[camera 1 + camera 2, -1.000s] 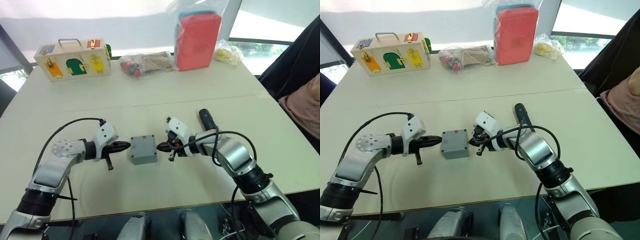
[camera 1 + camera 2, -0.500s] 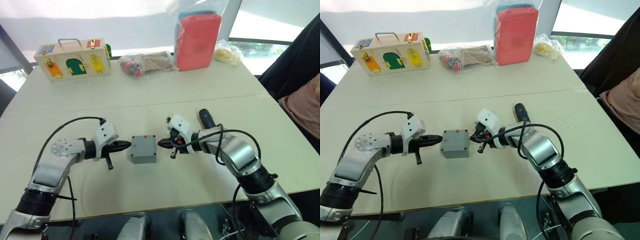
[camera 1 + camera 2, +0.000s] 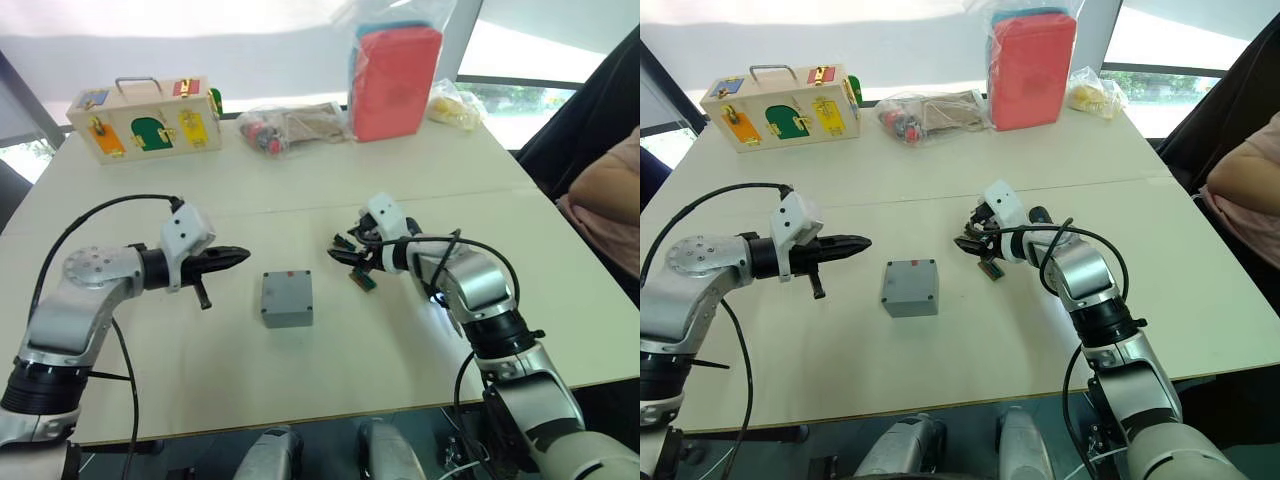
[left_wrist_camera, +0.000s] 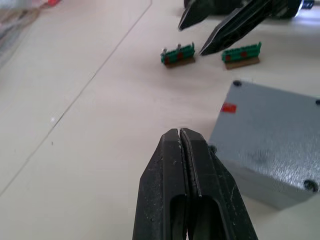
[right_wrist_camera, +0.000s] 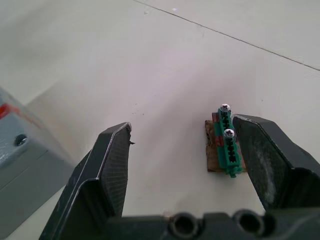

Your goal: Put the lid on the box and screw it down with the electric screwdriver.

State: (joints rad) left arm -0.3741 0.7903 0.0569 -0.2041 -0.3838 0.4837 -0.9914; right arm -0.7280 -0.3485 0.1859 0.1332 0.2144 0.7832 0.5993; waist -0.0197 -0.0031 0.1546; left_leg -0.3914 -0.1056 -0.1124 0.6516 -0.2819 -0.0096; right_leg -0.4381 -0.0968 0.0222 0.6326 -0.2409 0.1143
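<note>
Left pincer (image 4: 181, 137) pressed closed beside the box (image 3: 287, 298); right pincer (image 5: 187, 150) spread wide around a green connector (image 5: 226, 141).

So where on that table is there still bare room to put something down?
The wide near strip in front of the grey box is bare, as is the band between it and the wooden box. It is crowded along the far edge and around the right gripper, by the green terminal blocks.

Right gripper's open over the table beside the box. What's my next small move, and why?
Probably close the right gripper on the green screw block: it lies between the open fingers, close beside one of them, with two screws standing in it.
</note>
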